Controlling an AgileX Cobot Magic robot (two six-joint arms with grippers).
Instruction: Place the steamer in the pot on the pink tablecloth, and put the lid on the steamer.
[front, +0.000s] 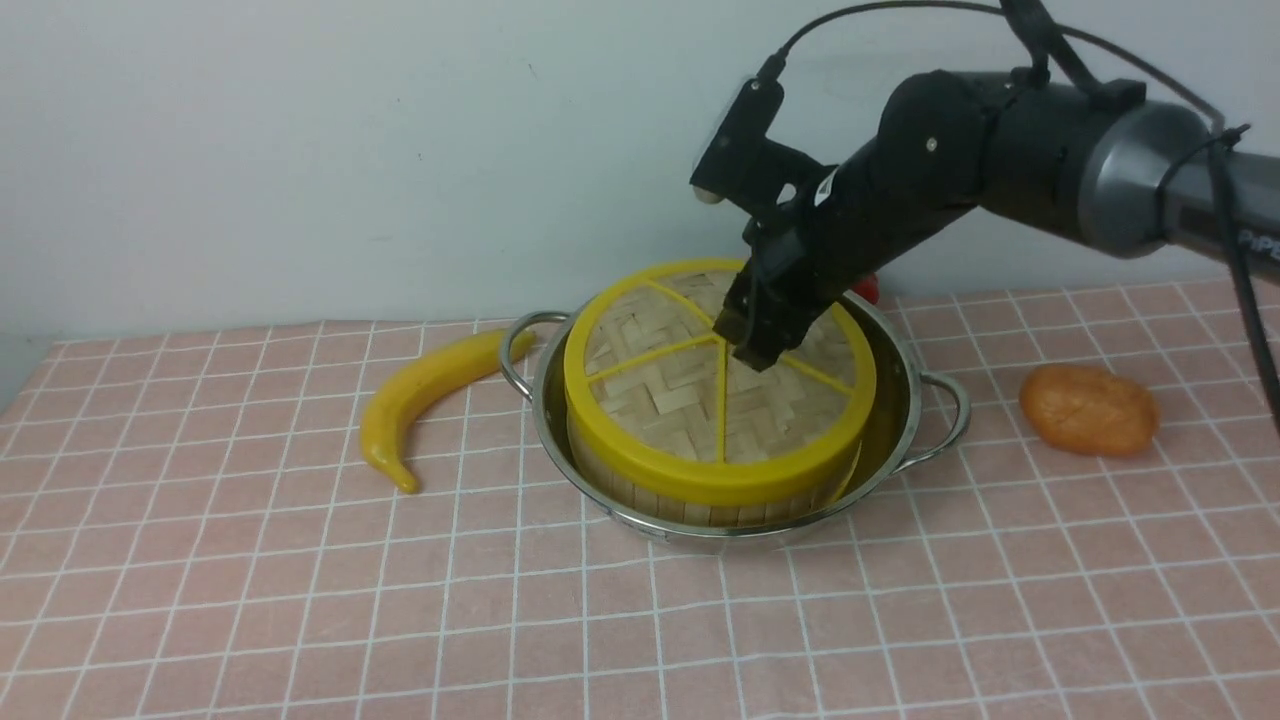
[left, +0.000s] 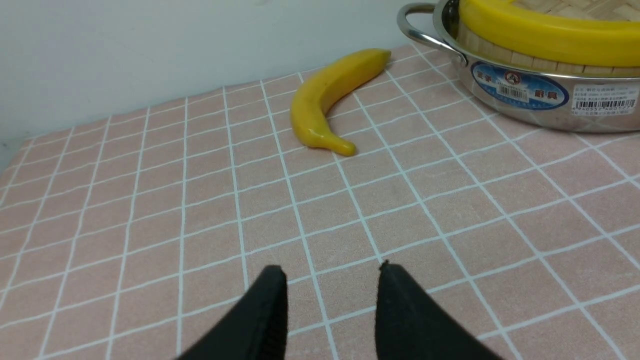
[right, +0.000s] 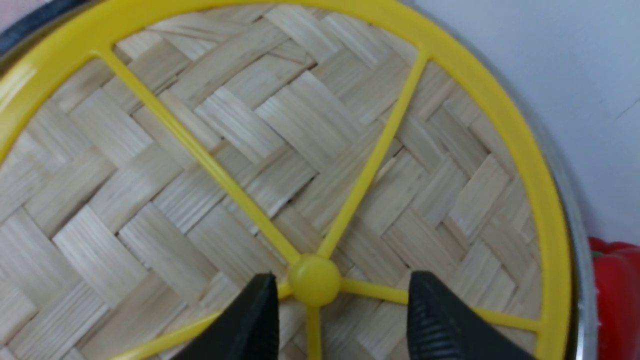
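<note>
The steel pot (front: 905, 420) stands on the pink tablecloth (front: 300, 600). Inside it sits the steamer (front: 690, 500), whose slatted bamboo wall shows under the lid (front: 660, 395). The woven lid with its yellow rim and spokes lies flat on the steamer. My right gripper (front: 752, 345) hovers just over the lid's centre. In the right wrist view its fingers stand open either side of the yellow knob (right: 314, 280), not touching it. My left gripper (left: 332, 280) is open over bare cloth, well short of the pot (left: 525, 100). The steamer's contents are hidden.
A yellow banana (front: 420, 395) lies left of the pot. An orange potato-like lump (front: 1088, 408) lies to its right. Something red (right: 615, 295) sits behind the pot near the white wall.
</note>
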